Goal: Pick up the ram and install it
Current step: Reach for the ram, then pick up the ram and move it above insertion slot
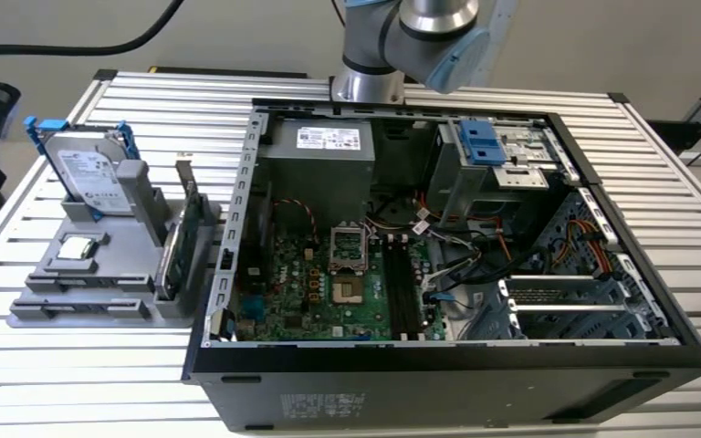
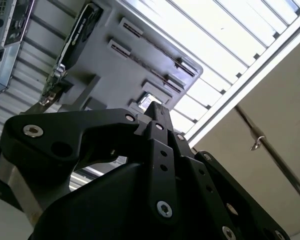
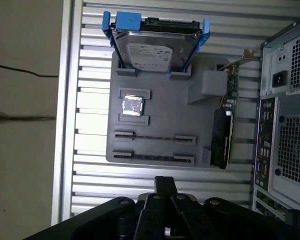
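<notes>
The arm (image 1: 430, 36) rises at the far side of the slatted metal bench (image 1: 692, 228), behind the open computer case (image 1: 448, 388). In both wrist views the claw (image 3: 165, 181) (image 2: 152, 106) has its fingers pressed together with nothing between them. It hangs over the grey holder (image 3: 160, 117), near its slot rows.

The ram (image 3: 155, 157) is the thin dark strip standing on its edge in the holder's slot row closest to the claw, not touched. A second slot row is just beyond it, then a small silver chip (image 3: 131, 105) in its own pocket. At the holder's far end a silver hard drive (image 3: 155, 47) leans in a blue bracket. A green card (image 3: 225, 130) stands on its edge along the holder's side facing the case, between the ram and the case wall.

In the exterior view the holder is on the exterior view's left of the case. Inside the case lies the green motherboard (image 1: 314, 283) with its long black slots (image 1: 402, 287), and loose cables lie just beside them.
</notes>
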You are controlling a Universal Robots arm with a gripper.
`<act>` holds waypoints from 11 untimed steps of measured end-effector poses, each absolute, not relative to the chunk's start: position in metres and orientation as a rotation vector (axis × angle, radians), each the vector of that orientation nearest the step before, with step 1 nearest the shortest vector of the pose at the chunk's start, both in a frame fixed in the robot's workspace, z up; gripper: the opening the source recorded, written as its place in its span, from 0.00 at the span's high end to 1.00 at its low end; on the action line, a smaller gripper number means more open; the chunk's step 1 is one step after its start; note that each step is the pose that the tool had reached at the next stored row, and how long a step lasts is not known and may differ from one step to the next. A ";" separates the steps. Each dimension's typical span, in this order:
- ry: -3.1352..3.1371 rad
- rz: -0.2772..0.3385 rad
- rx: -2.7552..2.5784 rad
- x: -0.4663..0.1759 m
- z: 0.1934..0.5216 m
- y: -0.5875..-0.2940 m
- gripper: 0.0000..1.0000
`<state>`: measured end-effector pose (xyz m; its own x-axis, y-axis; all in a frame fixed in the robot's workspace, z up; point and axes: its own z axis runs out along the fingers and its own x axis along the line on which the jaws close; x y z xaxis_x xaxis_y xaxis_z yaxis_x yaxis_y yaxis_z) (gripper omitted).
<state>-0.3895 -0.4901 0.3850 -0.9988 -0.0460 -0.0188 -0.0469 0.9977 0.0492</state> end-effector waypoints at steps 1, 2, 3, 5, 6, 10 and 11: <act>3.122 0.078 -0.072 -0.389 0.385 -0.490 1.00; 3.122 0.078 -0.072 -0.389 0.385 -0.490 1.00; 3.122 0.078 -0.071 -0.389 0.385 -0.490 1.00; 3.122 0.078 -0.071 -0.389 0.385 -0.490 1.00; 3.122 0.078 -0.071 -0.389 0.385 -0.490 1.00; 3.122 0.078 -0.071 -0.389 0.385 -0.490 1.00; 3.122 0.078 -0.071 -0.389 0.385 -0.490 1.00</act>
